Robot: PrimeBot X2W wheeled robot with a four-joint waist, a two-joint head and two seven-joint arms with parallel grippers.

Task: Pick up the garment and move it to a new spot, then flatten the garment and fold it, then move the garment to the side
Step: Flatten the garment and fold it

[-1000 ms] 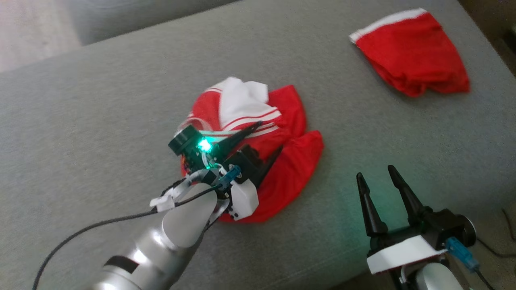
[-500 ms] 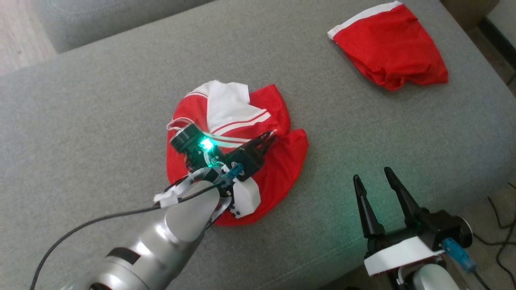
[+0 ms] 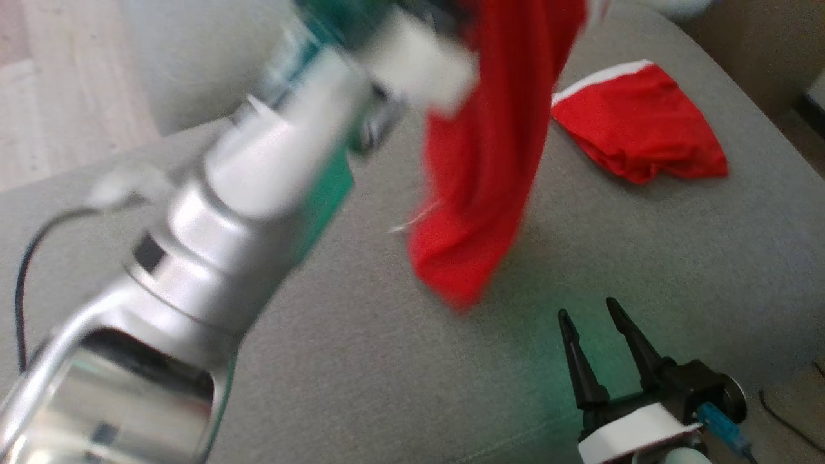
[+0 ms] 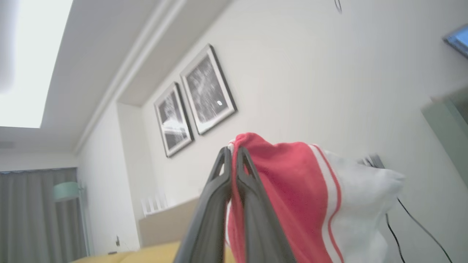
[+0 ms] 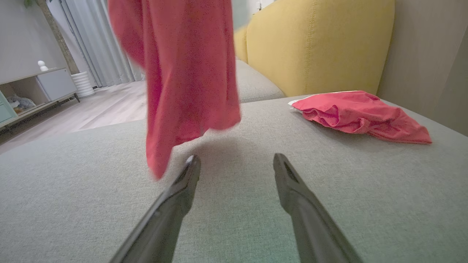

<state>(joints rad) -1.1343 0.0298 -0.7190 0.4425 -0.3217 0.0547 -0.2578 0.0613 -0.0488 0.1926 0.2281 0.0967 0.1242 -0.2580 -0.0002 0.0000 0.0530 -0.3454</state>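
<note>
The red garment with white stripes [image 3: 483,180] hangs in the air above the grey cushion [image 3: 387,361], blurred in the head view. In the left wrist view my left gripper [image 4: 231,155] is shut on a fold of the garment [image 4: 292,190], its fingers pointing up at the wall. The garment's lower end [image 5: 182,84] dangles just above the cushion in the right wrist view. My right gripper [image 3: 590,316] stands open low at the cushion's front right, with nothing between its fingers [image 5: 234,160].
A second red garment [image 3: 638,122] lies crumpled at the cushion's far right [image 5: 358,115]. A yellow backrest [image 5: 314,44] rises behind it. The cushion's right edge drops to the floor with cables. My left forearm [image 3: 213,212] crosses the head view's left.
My left gripper closed on the garment and lifted it high off the cushion; the cloth now hangs. The head camera has shifted. The right gripper stays open.
</note>
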